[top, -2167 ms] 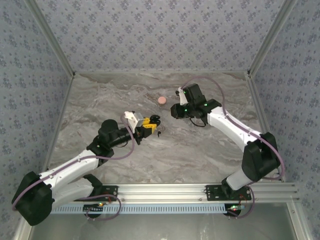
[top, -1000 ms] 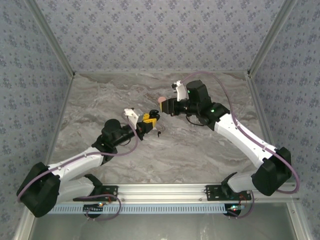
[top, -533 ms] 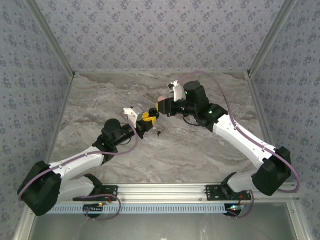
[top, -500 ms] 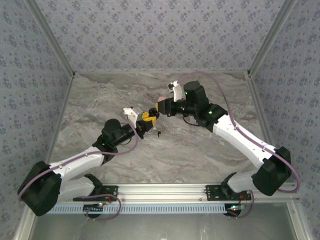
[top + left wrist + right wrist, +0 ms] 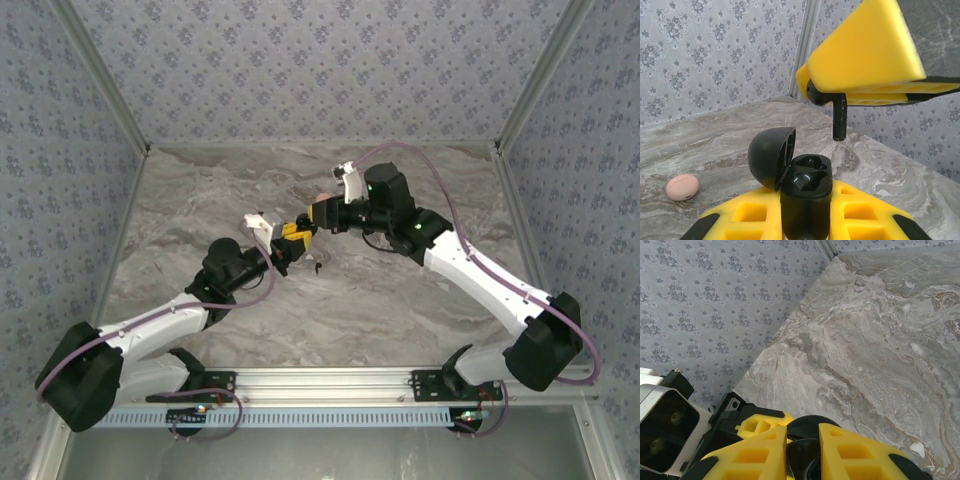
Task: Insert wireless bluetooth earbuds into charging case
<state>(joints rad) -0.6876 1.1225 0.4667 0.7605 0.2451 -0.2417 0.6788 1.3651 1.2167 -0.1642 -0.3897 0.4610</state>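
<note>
Two sets of yellow fingers are meeting just off the centre of the marble desk [image 5: 180, 200], toward 12 o'clock.

1. Left fingers [image 5: 291, 233] are closing narrowly on the black charging case [image 5: 806, 200] and holding it upright by its lower body. Its lid [image 5: 771, 156] is standing open, leaning toward 10 o'clock.
2. Right fingers [image 5: 322, 212] are pinching the head of one earbud [image 5: 840, 117]. Its stem is hanging down at 1 o'clock of the case's open top, near it but apart.
3. Second earbud [image 5: 318, 266], a tiny black sliver, is lying on the desk at 5 o'clock of the left fingers.
4. Pink rounded piece [image 5: 682, 186] is resting on the desk at 1 o'clock of the case.
</note>
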